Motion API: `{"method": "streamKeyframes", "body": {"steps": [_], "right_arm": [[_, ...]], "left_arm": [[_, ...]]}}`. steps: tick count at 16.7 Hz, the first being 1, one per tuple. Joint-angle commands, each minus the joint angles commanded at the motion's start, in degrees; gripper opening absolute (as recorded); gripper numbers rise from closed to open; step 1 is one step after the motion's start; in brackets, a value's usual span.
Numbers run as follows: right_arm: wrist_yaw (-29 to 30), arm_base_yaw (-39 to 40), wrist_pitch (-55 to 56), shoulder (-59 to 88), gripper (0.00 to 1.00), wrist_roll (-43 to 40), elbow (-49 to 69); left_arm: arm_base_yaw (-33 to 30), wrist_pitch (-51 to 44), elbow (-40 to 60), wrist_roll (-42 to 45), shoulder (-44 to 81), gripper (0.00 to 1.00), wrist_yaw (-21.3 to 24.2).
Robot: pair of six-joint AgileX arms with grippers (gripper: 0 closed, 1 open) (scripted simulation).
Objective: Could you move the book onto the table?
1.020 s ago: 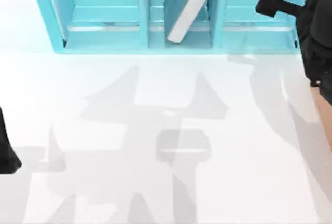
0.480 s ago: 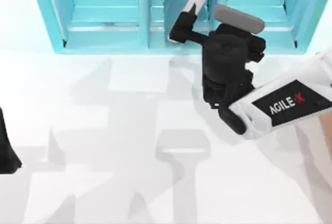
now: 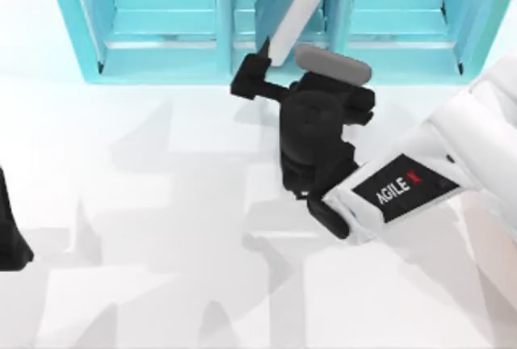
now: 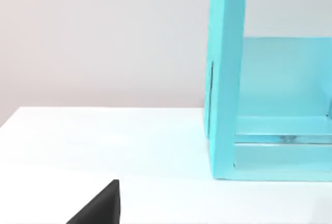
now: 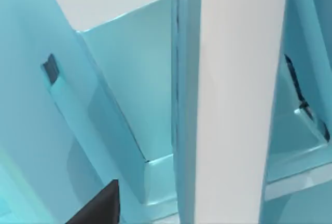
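Note:
The teal-blue book (image 3: pixel 297 14) leans tilted in the middle compartment of the light-blue shelf unit (image 3: pixel 161 66), its white page edges facing outward. My right gripper (image 3: pixel 257 66) is open at the front of that compartment, by the book's lower end, holding nothing. In the right wrist view the book's page edges (image 5: pixel 238 99) stand close ahead, with one dark fingertip (image 5: pixel 101 206) at the picture's edge. The white table (image 3: pixel 161 203) spreads in front of the shelf. My left arm (image 3: pixel 10 240) is parked at the table's left edge, and its fingertip (image 4: pixel 101 211) has nothing near it.
The shelf unit spans the back of the table, and its side wall (image 4: pixel 225 79) stands ahead of the left wrist. My right arm's white forearm (image 3: pixel 420 179) crosses the right half of the table. Arm shadows lie on the white surface.
My right arm has swung from the back right corner leftward across the shelf front, bringing its gripper down to the book's lower end. The book and the left arm have not moved.

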Motion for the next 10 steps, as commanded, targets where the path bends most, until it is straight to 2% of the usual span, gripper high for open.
{"method": "streamKeyframes", "body": {"steps": [5,10], "right_arm": [[-0.4,-0.5,-0.5,0.3,1.0,0.0,0.7],[-3.3,-3.4,-6.0,5.8,1.0,-0.3,12.0]], "left_arm": [[0.0,0.0,0.0,0.0,0.0,1.0,0.0],[0.0,0.0,0.0,0.0,0.0,1.0,0.0]]}}
